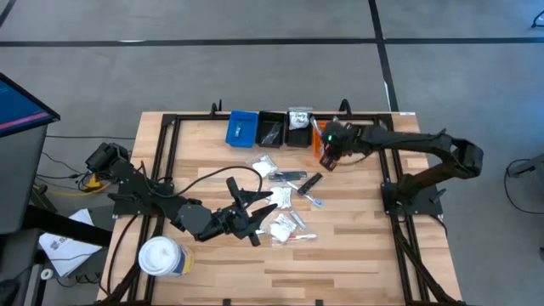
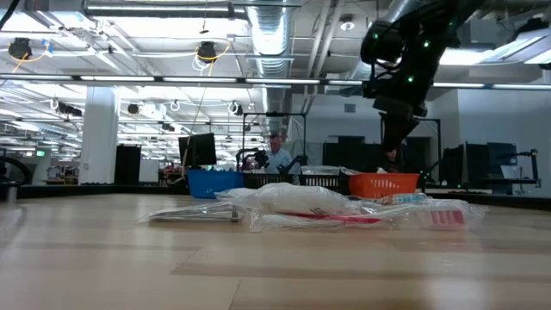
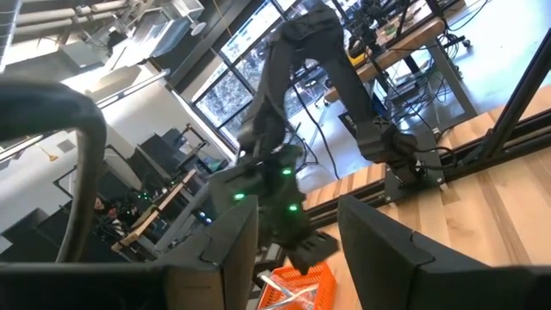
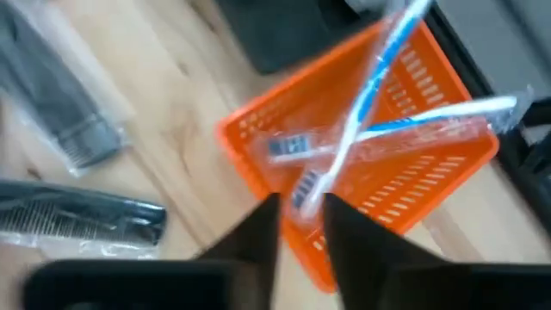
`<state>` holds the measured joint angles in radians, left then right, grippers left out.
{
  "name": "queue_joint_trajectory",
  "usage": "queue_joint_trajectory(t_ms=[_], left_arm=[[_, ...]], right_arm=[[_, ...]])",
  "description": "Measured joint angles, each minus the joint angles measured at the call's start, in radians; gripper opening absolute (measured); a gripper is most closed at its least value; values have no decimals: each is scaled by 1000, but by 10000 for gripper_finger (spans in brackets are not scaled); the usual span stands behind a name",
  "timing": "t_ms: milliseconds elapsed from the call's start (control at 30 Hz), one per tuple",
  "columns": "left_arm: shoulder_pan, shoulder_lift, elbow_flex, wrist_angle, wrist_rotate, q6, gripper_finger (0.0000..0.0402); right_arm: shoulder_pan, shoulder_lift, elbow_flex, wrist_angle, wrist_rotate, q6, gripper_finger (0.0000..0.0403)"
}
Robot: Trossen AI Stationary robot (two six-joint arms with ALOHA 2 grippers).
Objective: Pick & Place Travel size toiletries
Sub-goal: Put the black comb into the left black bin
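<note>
We see the right end effector [image 4: 300, 226] hovering just above the orange bin [image 4: 405, 172], its fingers slightly parted and gripping nothing. Two wrapped blue-and-white toothbrushes [image 4: 370, 82] lie crossed inside that bin. The remaining travel size toiletries [image 1: 285, 200] sit scattered on the desk [image 1: 357, 255] near the orange bin, toward the desk's middle. The left end effector [image 1: 246, 208] rests beside that pile, farther from the bin, its fingers apart and empty.

Orange slatted bin [image 4: 413, 172] — blue-and-white toothbrushes [image 4: 362, 95] in clear wrap; black combs [image 4: 77, 215] on the pale wood-grain bench [image 4: 172, 95] — blue bin [image 1: 242, 128].
</note>
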<state>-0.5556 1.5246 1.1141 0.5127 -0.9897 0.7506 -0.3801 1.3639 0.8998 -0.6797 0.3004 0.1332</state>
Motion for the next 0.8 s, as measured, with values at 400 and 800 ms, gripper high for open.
queue_joint_trajectory(t_ms=[400,800], left_arm=[[0,0,0,-2,0,-26,153],[7,0,0,-4,0,-26,153]], right_arm=[[26,0,-159,101,39,33,5],[-68,0,-195,221,6,9,1]])
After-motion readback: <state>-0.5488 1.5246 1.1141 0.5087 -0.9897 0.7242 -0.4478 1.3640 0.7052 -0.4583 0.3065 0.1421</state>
